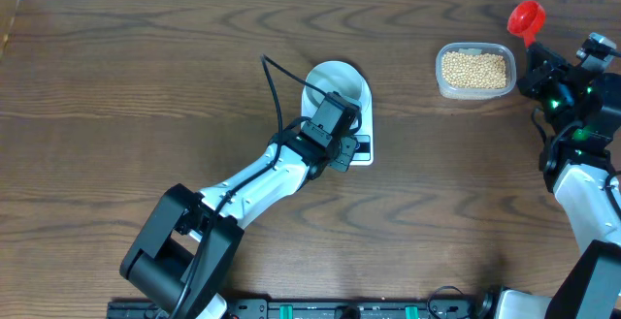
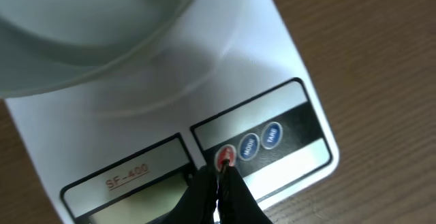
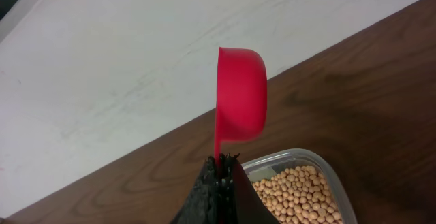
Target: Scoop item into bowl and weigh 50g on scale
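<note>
Overhead, the left gripper [image 1: 342,149] hangs over the button end of the white scale [image 1: 365,156]. The pale bowl [image 1: 340,79] sits on the scale just beyond its jaws, and the right gripper [image 1: 534,47] stands well apart beside the clear tub [image 1: 474,94]. In the left wrist view the jaws are pinched together on nothing, their tips at the red button [image 2: 225,156], with the bowl beyond them to the left. In the right wrist view the jaws clamp the handle of a red scoop [image 3: 242,94] that stands upright above them, and the soybeans [image 3: 296,193] lie in the tub just to their right.
</note>
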You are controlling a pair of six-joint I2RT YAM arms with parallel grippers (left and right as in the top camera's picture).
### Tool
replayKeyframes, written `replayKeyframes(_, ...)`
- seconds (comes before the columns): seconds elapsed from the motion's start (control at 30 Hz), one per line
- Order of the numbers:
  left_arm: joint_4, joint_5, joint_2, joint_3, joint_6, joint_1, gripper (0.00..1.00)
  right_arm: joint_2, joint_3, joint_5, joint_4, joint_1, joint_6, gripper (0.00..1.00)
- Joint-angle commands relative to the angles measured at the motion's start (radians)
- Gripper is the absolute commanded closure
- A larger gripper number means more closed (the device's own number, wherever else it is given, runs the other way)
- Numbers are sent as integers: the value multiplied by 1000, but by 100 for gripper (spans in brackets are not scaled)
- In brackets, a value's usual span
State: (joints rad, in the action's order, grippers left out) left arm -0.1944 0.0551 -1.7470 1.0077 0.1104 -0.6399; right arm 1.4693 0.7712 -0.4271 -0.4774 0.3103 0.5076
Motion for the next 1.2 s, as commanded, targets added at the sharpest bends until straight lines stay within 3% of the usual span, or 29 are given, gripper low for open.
replayKeyframes(0.0,6,52,-16,3,-71,-1,93,-14,16,-6,-1,-5,-16,99)
replayKeyframes(1.17,70,69,-88,3,-42,21,93,-14,16,-6,4,-5,-16,99)
